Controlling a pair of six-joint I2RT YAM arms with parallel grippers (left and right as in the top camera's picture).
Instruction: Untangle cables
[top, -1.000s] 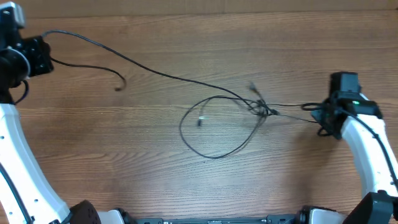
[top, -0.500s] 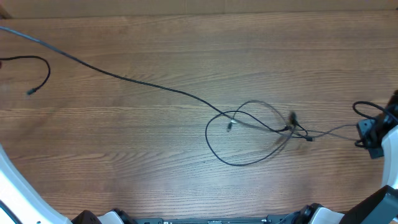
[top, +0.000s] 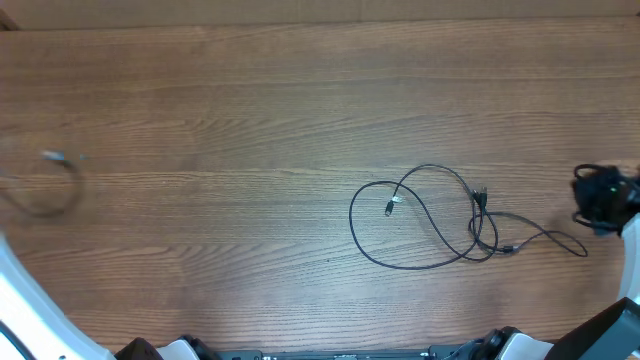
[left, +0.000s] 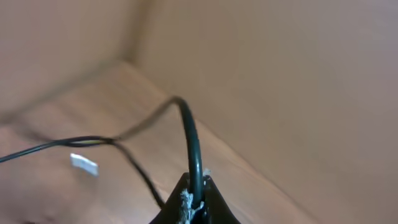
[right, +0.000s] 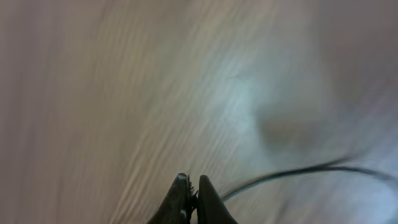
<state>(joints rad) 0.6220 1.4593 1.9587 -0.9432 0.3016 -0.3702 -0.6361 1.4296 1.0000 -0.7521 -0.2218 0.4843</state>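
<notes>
One thin black cable (top: 420, 232) lies in a loose loop right of the table's middle, with small plug ends (top: 390, 208) inside the loop and near its right side. A second cable (top: 45, 190) shows blurred at the far left edge with a silver tip (top: 50, 156). In the left wrist view my left gripper (left: 194, 186) is shut on this black cable (left: 189, 140), whose silver plug (left: 84, 163) hangs nearby. My right gripper (top: 603, 200) is at the far right edge. Its fingers (right: 191, 182) are together with nothing clearly between them, and a cable (right: 298, 171) runs past below them.
The wooden table (top: 250, 100) fills the overhead view. A light wall (left: 298, 74) rises close behind the left gripper. The arms' white links show at the bottom left (top: 30, 310) and bottom right (top: 630, 270) corners.
The left arm pulled its cable away to the left and out of the knot. The tangle came apart, and the remaining cable slid right and went slack in a loop. The right gripper stayed at the right edge.
</notes>
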